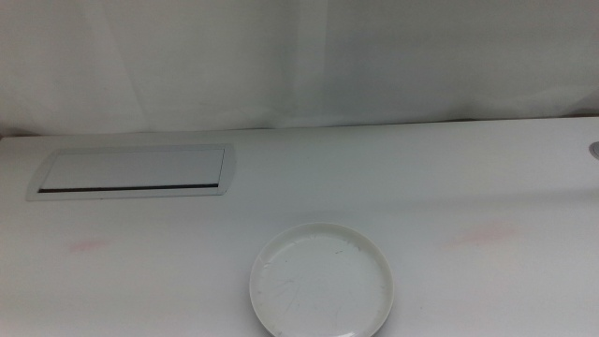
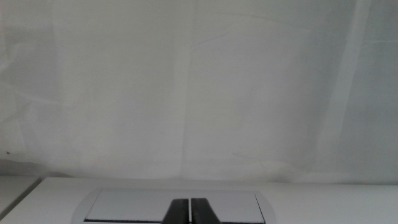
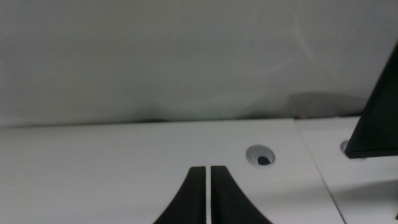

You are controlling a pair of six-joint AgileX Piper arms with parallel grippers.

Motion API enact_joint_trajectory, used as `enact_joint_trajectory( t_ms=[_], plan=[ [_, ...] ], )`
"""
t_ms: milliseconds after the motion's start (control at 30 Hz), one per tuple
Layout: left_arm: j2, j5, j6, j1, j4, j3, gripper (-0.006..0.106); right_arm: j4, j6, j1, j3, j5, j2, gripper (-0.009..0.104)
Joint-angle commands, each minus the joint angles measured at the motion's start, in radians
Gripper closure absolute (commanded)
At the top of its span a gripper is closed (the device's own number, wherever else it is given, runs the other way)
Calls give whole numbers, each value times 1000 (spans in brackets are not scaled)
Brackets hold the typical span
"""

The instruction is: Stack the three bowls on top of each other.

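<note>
One cream-white bowl [image 1: 321, 280] sits upright on the white table near the front edge, a little right of centre in the middle view; it is the only bowl that shows, and nothing lies in it. Neither arm appears in the middle view. In the left wrist view my left gripper [image 2: 189, 211] is shut with nothing between its jaws, and it faces the rectangular panel. The right wrist view shows my right gripper [image 3: 208, 196] shut and empty, high over bare table, with no bowl in sight.
A flat white rectangular panel [image 1: 133, 171] is set into the table at the back left. A round cable hole [image 3: 260, 155] lies ahead of the right gripper, beside a dark object [image 3: 377, 121]. A white curtain hangs behind the table.
</note>
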Motion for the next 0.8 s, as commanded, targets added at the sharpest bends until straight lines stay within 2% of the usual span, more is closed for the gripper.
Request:
enact_joint_trajectory(
  t_ms=[0,133,200,333,733,767],
  plan=[
    [-36,-10,0,-2,-3,5,103,-14,-11,4,135,-67,-183,98],
    [-36,-10,0,-2,-3,5,103,-12,61,4,290,-67,-495,98],
    [-36,-10,0,-2,-3,5,103,10,85,4,350,-72,-626,98],
    [-36,-10,0,-2,-3,5,103,-7,82,4,481,-167,-832,98],
    [-37,-4,0,-2,-3,5,103,6,82,4,849,-504,-727,98],
    [-37,-4,0,-2,-3,5,103,12,82,4,843,-460,-727,98]
  ],
)
